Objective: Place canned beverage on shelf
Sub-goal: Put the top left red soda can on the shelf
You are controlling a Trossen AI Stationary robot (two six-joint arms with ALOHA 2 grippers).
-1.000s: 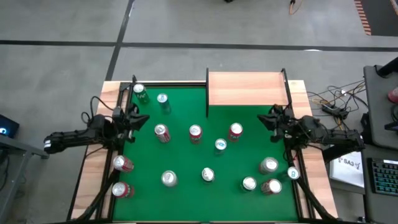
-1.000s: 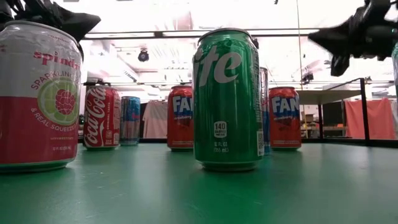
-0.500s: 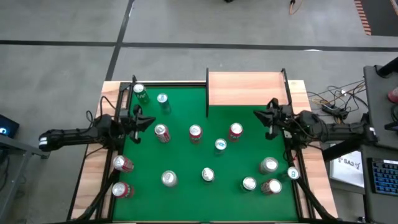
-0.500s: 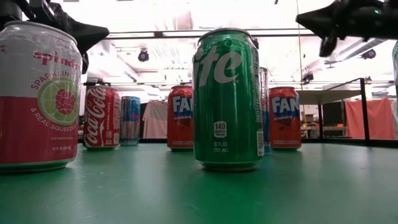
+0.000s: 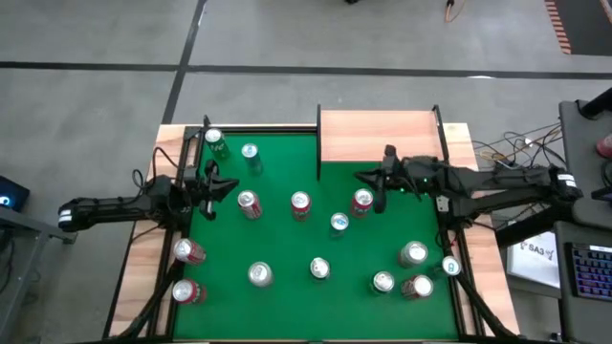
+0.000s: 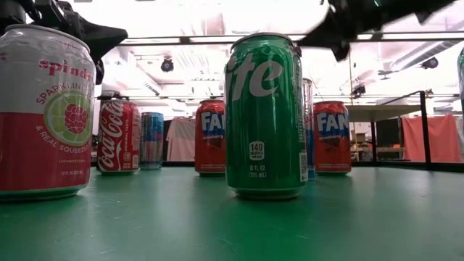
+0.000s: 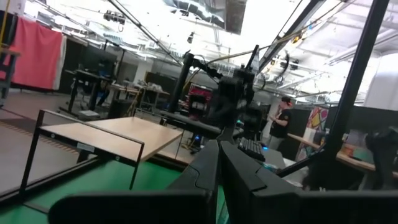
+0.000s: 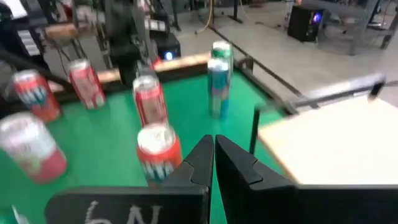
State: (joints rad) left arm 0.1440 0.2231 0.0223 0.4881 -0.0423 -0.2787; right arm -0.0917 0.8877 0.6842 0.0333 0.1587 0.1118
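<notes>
Several beverage cans stand upright on the green felt table. Among them are a red-topped can, a green Sprite can and a red-and-white Spindrift can. The shelf, a light-wood board on thin black posts, stands at the table's far right and nothing is on it. My right gripper hovers shut above the felt, just beyond the red-topped can and near the shelf's front edge. It touches nothing. My left gripper is shut at the table's left side and holds nothing.
Two cans stand at the far left corner, a green one and a blue one. More cans cluster at the near right and near left. A black frame post marks the shelf's left end. Cables and a keyboard lie off the table's right side.
My right gripper has risen from the table's right edge and reached toward the table's left, out over the felt to a spot near the red-topped can and the shelf's front. It has stayed shut. No can has moved.
</notes>
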